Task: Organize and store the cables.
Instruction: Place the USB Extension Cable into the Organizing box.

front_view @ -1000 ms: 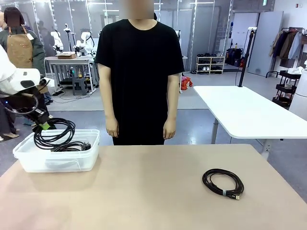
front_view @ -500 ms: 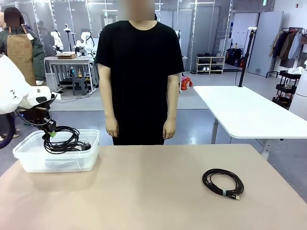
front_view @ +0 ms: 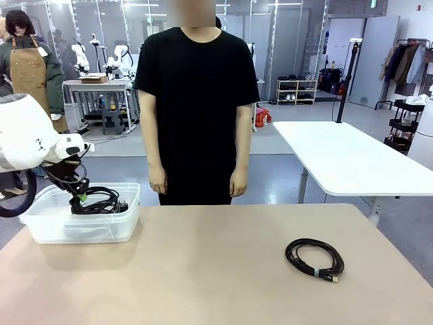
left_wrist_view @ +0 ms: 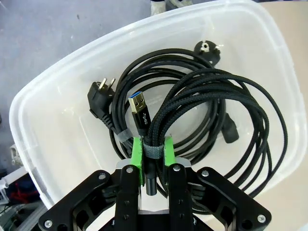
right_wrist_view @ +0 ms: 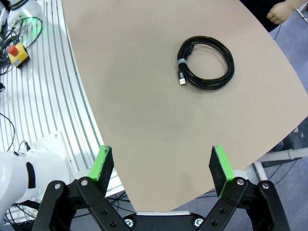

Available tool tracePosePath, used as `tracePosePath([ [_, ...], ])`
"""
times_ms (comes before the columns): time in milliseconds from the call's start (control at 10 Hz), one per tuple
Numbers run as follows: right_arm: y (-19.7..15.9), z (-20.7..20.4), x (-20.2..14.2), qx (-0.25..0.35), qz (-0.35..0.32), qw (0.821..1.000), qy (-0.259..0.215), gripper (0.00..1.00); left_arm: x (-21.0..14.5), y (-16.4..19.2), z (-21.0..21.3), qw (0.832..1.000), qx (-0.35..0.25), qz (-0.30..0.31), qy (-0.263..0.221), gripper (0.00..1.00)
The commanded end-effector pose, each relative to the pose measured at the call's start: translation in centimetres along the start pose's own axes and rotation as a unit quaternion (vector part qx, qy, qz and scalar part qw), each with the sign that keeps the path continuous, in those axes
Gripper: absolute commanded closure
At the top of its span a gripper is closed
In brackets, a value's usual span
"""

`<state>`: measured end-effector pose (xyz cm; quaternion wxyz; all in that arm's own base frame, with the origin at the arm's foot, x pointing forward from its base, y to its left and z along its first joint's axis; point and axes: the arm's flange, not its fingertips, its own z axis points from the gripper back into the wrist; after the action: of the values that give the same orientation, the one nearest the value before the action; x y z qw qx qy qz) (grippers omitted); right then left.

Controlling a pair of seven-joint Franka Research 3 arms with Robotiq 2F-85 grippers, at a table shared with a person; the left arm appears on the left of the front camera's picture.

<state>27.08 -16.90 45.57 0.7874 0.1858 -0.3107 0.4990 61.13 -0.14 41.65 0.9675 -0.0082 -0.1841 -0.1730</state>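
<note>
Lowered since a second ago, the left gripper has brought its coil from above the container down inside it. Its green pads are clamped on the braided cable, pinching the bundle at a grey wrap band, with a blue-tongued USB plug sticking up just past the fingertips. The left wrist view shows the left gripper holding the black loops so they hang over a smooth power cord already lying in the clear plastic bin. That cord's two-pin plug rests toward one wall. Both coils sit within the bin's rounded walls, with bare floor showing around them.

From the front, the bin stands at the table's far left corner, close to both edges. A second coil of black cable lies flat on the right half of the tan table, well apart from the bin, with open tabletop between them. The right wrist view shows this second coil farther out on the table, while the right gripper hovers with its jaws spread wide and nothing between them.

A person in a black shirt stands at the far edge, arms hanging down, hands off the table. A white table stands behind to the right.
</note>
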Motion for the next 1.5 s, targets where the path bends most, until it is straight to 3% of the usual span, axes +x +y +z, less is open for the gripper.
tracePosePath([
  [0, -0.14, -0.10, 0.09, -0.003, 0.002, 1.000, -0.001, 0.00, 0.02, 1.36, -0.91, 1.000, -0.009, 0.022, -0.010, 0.80],
  [200, -0.14, -0.10, 0.09, -0.003, 0.002, 1.000, -0.001, 0.00, 0.06, 1.73, -1.32, 0.999, -0.015, 0.029, -0.030, 0.80],
  [400, -0.14, -0.10, 0.09, -0.003, 0.002, 1.000, -0.001, 0.00, -0.02, 1.76, -1.32, 0.999, -0.027, 0.037, -0.027, 0.59],
  [500, -0.14, -0.10, 0.09, -0.003, 0.002, 1.000, -0.001, 0.00, -0.05, 1.78, -1.34, 0.998, -0.028, 0.039, -0.028, 0.35],
  [600, -0.14, -0.10, 0.09, -0.003, 0.002, 1.000, -0.001, 0.00, -0.09, 1.81, -1.38, 0.998, -0.028, 0.041, -0.030, 0.23],
  [700, -0.14, -0.10, 0.09, -0.003, 0.002, 1.000, -0.001, 0.00, -0.14, 1.78, -1.32, 0.998, -0.028, 0.041, -0.029, 0.00],
  [1200, -0.14, -0.10, 0.09, -0.003, 0.002, 1.000, -0.001, 0.00, -0.30, 1.88, -1.52, 0.998, -0.031, 0.037, -0.026, 0.00],
  [1300, -0.14, -0.10, 0.09, -0.003, 0.002, 1.000, -0.001, 0.00, -0.56, 1.73, -1.52, 0.999, -0.041, 0.006, -0.031, 0.00],
  [1400, -0.14, -0.10, 0.09, -0.003, 0.002, 1.000, -0.001, 0.00, -0.28, 1.17, -1.16, 0.999, -0.018, 0.042, -0.013, 0.00],
])
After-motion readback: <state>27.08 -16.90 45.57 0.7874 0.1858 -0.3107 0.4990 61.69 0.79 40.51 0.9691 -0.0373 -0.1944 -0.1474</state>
